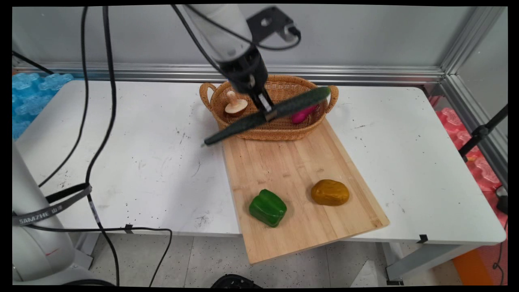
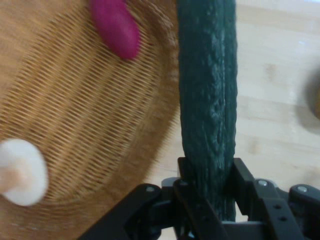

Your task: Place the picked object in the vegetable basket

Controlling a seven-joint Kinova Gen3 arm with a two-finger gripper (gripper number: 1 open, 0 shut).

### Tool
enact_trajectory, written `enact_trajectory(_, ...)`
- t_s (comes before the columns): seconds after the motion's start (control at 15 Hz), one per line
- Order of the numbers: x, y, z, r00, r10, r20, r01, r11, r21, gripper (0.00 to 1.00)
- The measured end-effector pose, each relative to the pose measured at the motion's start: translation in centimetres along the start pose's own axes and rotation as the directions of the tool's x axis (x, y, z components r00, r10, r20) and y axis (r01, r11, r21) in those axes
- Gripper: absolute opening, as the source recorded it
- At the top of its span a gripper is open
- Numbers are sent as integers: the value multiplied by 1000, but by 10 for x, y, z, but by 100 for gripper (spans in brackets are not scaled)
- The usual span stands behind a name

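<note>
My gripper [image 1: 267, 113] is shut on a long dark green cucumber [image 1: 267, 114], held near its middle and tilted, above the near rim of a woven basket [image 1: 279, 132]. In the hand view the cucumber [image 2: 207, 100] runs straight up between the black fingers [image 2: 192, 200]. Inside the basket lie a pale mushroom [image 1: 236, 104] on the left and a magenta vegetable [image 1: 302, 115] on the right. The mushroom [image 2: 20, 172] and the magenta piece [image 2: 116, 27] also show in the hand view.
The basket stands at the far end of a wooden cutting board [image 1: 300, 170]. A green bell pepper [image 1: 267, 207] and a brown potato [image 1: 330, 192] rest near the board's front. Black cables [image 1: 101, 121] hang at the left.
</note>
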Motion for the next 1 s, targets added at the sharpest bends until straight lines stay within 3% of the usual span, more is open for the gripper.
enact_trajectory(0.47, 29, -45, -16, 997, 48, -59, -44, 997, 65, 0)
enact_trajectory(1.0, 77, -88, 14, 979, 167, -117, -155, 982, 106, 0)
